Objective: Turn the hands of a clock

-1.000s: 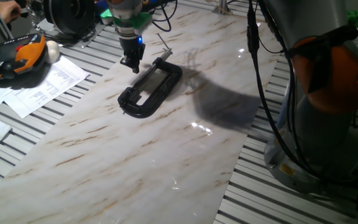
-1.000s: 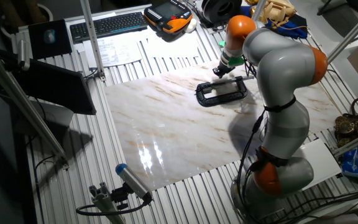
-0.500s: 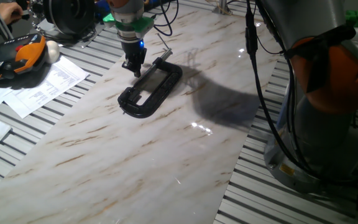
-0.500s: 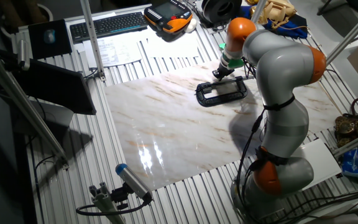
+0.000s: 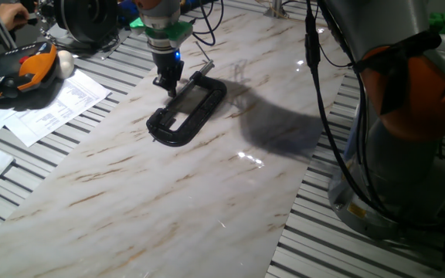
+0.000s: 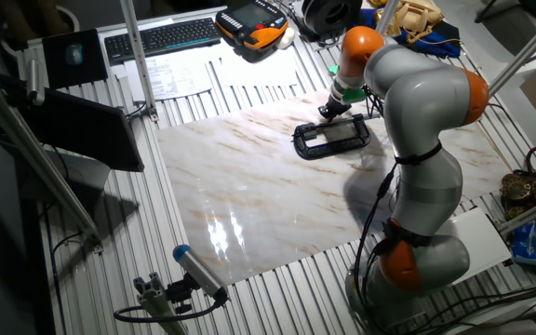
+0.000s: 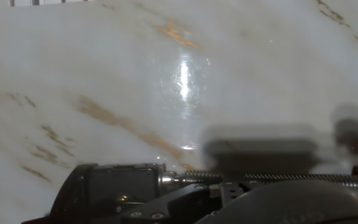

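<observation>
The claw points down right at the far end of the black clamp on the marble table. The claw is shut, with nothing in it.

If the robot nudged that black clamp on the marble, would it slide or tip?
The C-clamp lies flat, so tipping seems unlikely. The marble slab looks glossy, so it would probably slide. It looks like solid metal with a threaded screw, so likely stiff and heavy.

C-clamp flat on marble slab; tool above clamp's screw end; papers left.
</observation>
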You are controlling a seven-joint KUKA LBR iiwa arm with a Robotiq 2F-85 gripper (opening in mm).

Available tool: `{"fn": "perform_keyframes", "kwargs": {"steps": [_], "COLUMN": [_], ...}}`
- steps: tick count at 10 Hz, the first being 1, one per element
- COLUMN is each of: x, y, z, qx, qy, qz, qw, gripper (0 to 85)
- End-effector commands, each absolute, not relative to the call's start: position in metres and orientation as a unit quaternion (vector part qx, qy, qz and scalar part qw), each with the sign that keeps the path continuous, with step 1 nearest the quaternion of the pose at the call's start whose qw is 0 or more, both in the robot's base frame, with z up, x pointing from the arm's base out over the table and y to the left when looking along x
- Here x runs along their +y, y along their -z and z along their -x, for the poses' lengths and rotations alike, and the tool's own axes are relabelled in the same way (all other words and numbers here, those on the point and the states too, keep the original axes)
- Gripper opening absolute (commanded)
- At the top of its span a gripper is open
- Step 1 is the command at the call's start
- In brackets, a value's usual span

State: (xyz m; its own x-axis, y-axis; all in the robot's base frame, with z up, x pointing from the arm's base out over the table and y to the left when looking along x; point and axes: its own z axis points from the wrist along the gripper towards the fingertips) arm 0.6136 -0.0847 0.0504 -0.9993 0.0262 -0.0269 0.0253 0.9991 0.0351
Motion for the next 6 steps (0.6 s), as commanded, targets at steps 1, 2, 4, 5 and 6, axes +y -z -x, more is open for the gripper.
{"fn": "perform_keyframes", "kwargs": {"steps": [1,2,4,5,6], "x": [-0.0845,-0.0843,-0.0832,-0.0828,-0.0822], "y": [-0.0503,-0.0501,-0.0489,-0.0485,-0.0474], "z": [-0.6133,-0.6130,-0.6117,-0.6114,-0.6110], "qx": [1.000,1.000,1.000,1.000,1.000], "qy": [-0.018,-0.018,-0.018,-0.018,-0.018], "qz": [-0.013,-0.014,-0.014,-0.015,-0.016], "qw": [0.014,0.014,0.013,0.013,0.013], "gripper": [0.0,0.0,0.0,0.0,0.0]}}
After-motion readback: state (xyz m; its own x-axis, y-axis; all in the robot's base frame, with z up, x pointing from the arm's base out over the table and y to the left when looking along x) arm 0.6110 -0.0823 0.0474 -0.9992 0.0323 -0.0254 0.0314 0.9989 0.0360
